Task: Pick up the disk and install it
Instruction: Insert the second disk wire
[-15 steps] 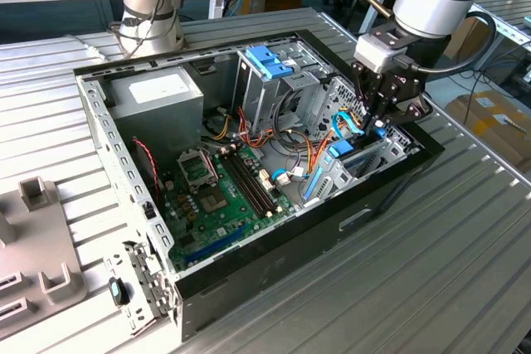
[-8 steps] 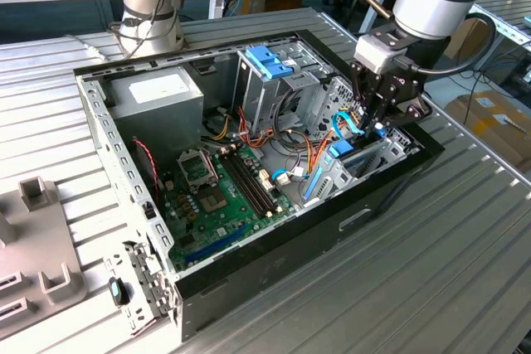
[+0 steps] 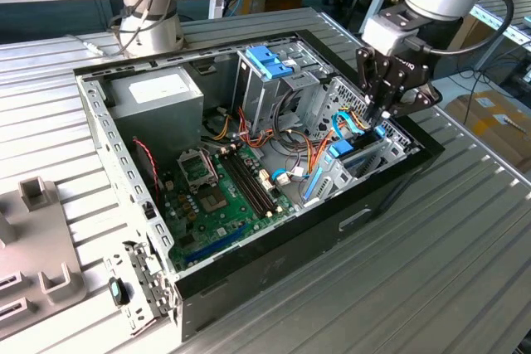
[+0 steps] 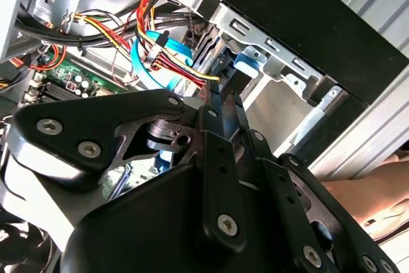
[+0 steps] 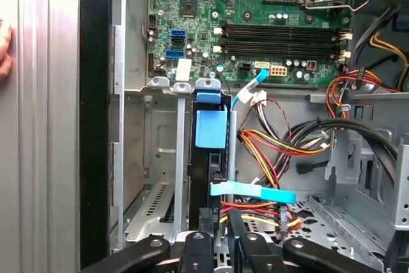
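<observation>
My claw is down inside the open computer case, fingers drawn close together right at the top edge of the disk. The disk stands on edge in the drive bay at the case's front wall, near the motherboard. Looks mostly installed, maybe final seating left; can't tell if I'm clamping it or just pressing

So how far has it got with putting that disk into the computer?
Nearly done, it seems. The disk, with its light-blue carrier, already stands on edge in the metal bay at the case's front end. The gripper sits right above it with fingers drawn close together at its upper edge. Whether it is fully seated, I cannot tell.
</observation>
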You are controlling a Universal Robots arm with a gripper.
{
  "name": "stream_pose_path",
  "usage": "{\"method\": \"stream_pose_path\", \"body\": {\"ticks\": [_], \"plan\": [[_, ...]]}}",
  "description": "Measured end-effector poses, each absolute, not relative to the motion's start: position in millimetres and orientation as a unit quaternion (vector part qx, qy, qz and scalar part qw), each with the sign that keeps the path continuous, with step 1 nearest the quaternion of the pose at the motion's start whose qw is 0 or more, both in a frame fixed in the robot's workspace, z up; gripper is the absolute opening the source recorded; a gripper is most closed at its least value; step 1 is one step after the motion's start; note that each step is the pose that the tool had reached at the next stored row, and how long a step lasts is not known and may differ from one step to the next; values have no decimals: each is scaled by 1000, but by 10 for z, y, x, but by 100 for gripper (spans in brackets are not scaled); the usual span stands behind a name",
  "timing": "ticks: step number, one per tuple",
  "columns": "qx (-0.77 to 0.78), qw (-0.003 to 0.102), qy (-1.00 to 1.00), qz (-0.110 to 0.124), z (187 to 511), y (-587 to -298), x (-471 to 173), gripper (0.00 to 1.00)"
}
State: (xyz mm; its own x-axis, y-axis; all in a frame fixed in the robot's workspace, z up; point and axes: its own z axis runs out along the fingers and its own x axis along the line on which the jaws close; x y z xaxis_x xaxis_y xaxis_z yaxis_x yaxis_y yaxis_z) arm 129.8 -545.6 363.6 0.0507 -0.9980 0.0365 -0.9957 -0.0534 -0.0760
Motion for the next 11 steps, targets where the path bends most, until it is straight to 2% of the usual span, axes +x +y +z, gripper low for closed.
{"method": "stream_pose_path", "body": {"ticks": [7, 11], "plan": [[-725, 15, 688, -39, 3652, -5456, 1298, 24], [-725, 6, 688, -30, 3650, -5456, 1299, 24]]}}
